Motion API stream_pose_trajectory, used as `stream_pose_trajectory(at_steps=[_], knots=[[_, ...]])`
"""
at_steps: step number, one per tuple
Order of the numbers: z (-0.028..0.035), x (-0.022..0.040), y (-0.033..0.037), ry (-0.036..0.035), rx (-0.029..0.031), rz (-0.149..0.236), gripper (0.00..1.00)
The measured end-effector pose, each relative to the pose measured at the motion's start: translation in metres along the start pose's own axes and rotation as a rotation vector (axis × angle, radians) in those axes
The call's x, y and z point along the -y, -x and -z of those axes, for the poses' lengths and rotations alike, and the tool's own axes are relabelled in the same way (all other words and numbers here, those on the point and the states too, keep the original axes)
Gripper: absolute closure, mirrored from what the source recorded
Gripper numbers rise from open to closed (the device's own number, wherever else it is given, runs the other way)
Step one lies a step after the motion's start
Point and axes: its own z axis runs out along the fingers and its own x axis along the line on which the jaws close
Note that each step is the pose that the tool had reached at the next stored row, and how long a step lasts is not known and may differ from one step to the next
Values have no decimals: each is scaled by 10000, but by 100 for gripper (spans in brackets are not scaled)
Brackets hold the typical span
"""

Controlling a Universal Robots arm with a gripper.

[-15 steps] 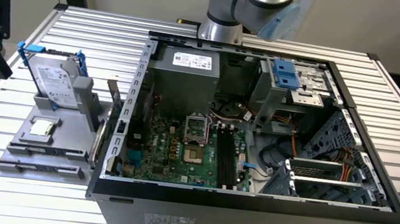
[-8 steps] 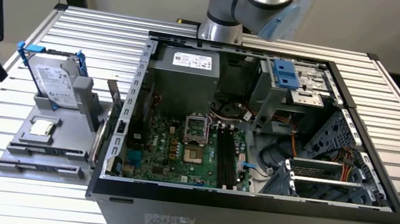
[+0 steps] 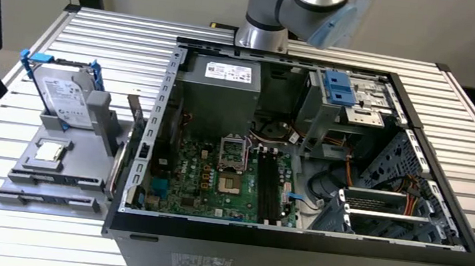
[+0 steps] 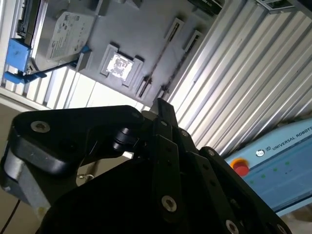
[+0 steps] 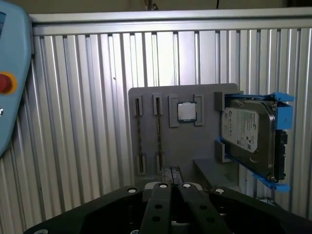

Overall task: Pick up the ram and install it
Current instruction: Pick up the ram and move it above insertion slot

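**Ram parked on edge in the holder plate, gripper off it**

The ram (image 5: 158,139) is a thin dark strip seen edge-on, sitting in the grey holder plate (image 5: 185,146) with each end held in a small slotted block. Its long axis runs straight away from the jaws, roughly in line with the seam between them, and flat along the plate. It lies ahead of the fingertips, clearly apart, with no contact. The second wrist view shows the same strip (image 4: 161,53) beyond the finger ends. The next pair of blocks, on the side away from the chip, also shows a thin line. I cannot tell if that is a second stick.

The gripper (image 5: 171,170) has its jaws pressed together with nothing between them.

Also in the plate:
- A processor chip (image 5: 185,111) sits in a square recess just beside the ram.
- A hard drive (image 5: 246,136) in blue rails stands on edge in a bracket, further out on the same side.

The plate lies on the slatted table (image 5: 73,122).

In the exterior view the computer case (image 3: 296,247) lies with its side off, beside the plate (image 3: 82,155). Inside it the motherboard (image 3: 186,187) carries long black memory slots (image 3: 269,187). The arm (image 3: 306,0) rises behind the case.
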Motion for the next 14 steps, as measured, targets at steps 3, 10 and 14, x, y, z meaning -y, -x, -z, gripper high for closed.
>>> stream_pose_trajectory(at_steps=[3,10,14], knots=[[2,3,-52,-2,0,0,100],[9,11,-179,-2,-6,-1,100],[9,11,-182,-4,-5,0,0]])
